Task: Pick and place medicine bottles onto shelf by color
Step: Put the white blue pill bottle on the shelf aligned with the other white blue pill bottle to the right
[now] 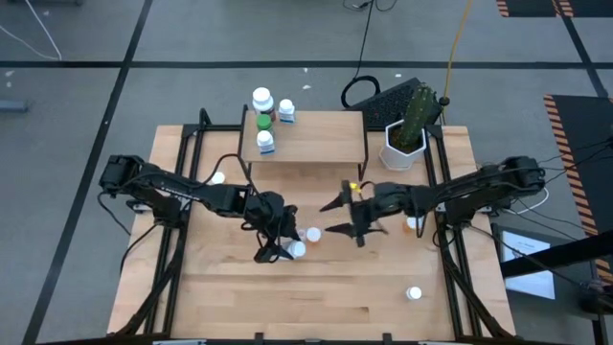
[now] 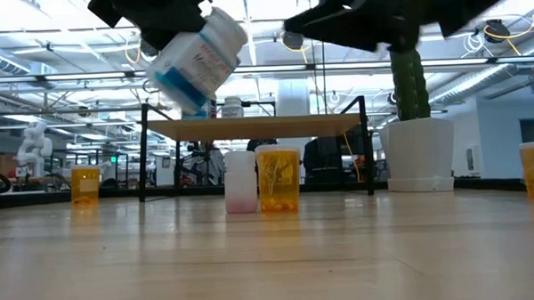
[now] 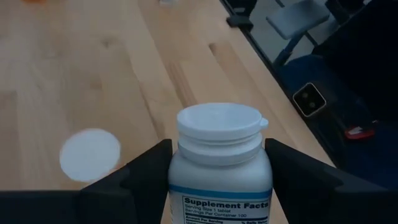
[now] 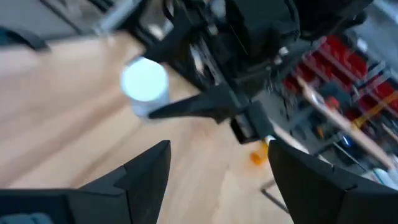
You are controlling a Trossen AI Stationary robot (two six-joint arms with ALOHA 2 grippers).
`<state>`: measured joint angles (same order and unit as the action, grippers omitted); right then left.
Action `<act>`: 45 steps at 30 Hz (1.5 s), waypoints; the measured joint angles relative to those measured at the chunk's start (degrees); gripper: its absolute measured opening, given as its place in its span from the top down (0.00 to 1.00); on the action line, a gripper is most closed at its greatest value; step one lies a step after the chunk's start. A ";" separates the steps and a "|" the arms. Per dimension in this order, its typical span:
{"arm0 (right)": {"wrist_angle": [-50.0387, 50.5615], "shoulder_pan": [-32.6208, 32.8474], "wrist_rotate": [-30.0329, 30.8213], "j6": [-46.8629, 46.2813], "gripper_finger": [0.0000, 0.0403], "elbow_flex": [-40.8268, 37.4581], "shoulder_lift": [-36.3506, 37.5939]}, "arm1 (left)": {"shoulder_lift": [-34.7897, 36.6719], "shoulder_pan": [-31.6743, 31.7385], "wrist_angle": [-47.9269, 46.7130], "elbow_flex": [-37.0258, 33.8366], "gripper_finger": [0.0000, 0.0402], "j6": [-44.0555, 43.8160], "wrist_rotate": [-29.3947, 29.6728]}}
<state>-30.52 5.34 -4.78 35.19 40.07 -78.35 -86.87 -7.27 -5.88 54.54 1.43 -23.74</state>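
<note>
My left gripper (image 1: 275,245) is shut on a white medicine bottle with a blue-banded label (image 2: 197,59), held above the table's middle. My right gripper (image 1: 337,217) hangs open and empty just right of it, above the table. The shelf (image 1: 316,139) stands at the far middle with several bottles (image 1: 264,120) upright on its left end. A white bottle (image 2: 240,180) and an orange bottle (image 2: 279,179) stand on the table in front of the shelf. Other bottles stand at the left (image 1: 218,177), right (image 1: 412,223) and near right (image 1: 414,293). My left gripper pinches the bottle's body on two opposite sides (image 3: 180,186), just below the white cap (image 3: 219,127), one finger (image 3: 140,171) on each side. The bottle is lifted clear of the table and tilted, cap end highest (image 2: 227,31).
A white pot with a cactus (image 1: 407,129) stands at the far right beside the shelf. The two grippers are close together over the table's middle. Bare wood (image 1: 287,302) lies along the near edge. A white-capped bottle (image 3: 90,154) stands under my left gripper.
</note>
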 joint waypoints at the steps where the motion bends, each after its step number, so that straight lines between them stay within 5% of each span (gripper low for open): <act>1: -3.82 -0.69 -2.40 -0.26 0.34 -2.51 0.47 | 0.00 0.03 0.96 0.00 0.39 0.39 0.72; 6: -20.04 -1.57 -7.23 3.82 0.31 -11.49 -1.28 | 0.00 1.03 6.44 0.00 0.39 0.84 2.60; 11: -24.82 -1.38 -7.30 6.09 0.24 -9.78 -5.71 | 0.00 4.07 9.08 -0.02 0.39 -1.49 1.20; 21: -15.62 -1.68 -9.25 10.81 0.16 1.34 -10.94 | 0.00 9.66 10.21 -0.02 0.39 -6.73 -7.75; 31: -12.75 -2.08 -15.59 10.52 0.25 6.80 -13.67 | 0.00 10.51 10.47 -0.02 0.39 -6.84 -10.51; 45: -11.50 -3.07 -16.49 10.56 0.41 8.95 -17.16 | -0.02 10.62 6.46 -0.02 0.39 -9.17 -10.79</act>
<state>-42.02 2.27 -21.27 45.75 49.01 -95.50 -86.89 3.35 0.58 54.52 -7.74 -34.53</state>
